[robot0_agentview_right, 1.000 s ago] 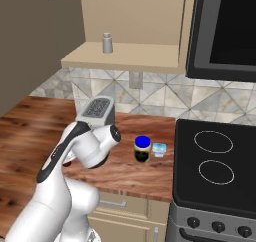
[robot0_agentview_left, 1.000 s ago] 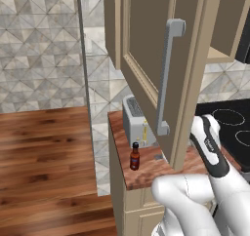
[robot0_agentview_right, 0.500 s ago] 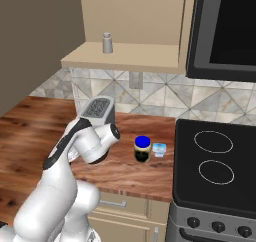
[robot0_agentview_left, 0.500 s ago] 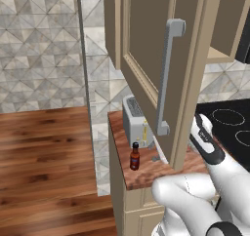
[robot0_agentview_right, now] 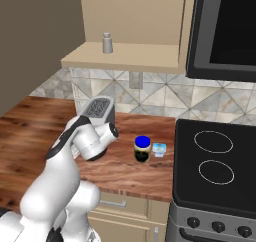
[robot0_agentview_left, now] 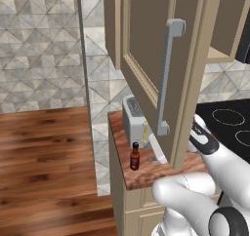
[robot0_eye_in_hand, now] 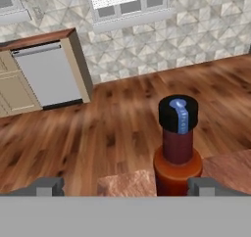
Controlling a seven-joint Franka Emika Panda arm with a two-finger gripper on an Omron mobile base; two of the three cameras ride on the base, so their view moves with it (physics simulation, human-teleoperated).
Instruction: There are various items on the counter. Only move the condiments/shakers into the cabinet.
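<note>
The sauce bottle (robot0_eye_in_hand: 177, 148) is being approached; the hand (robot0_eye_in_hand: 126, 186) is spread and must be closed around it.

Grey tiled backsplash (robot0_agentview_left: 39, 59), wood plank floor (robot0_agentview_left: 44, 157), black stovetop (robot0_agentview_right: 215, 161).

Sauce bottle (robot0_eye_in_hand: 177, 143) stands directly ahead of the gripper (robot0_eye_in_hand: 125, 184), between the fingertips' line and nearer the right one, at the counter (robot0_agentview_left: 146, 174) edge. Toaster (robot0_agentview_left: 134, 121) stands behind the bottle. Shaker (robot0_agentview_right: 107, 42) sits in the cabinet (robot0_agentview_right: 120, 58), above the gripper. Jar (robot0_agentview_right: 142, 149) stands beside the arm
</note>
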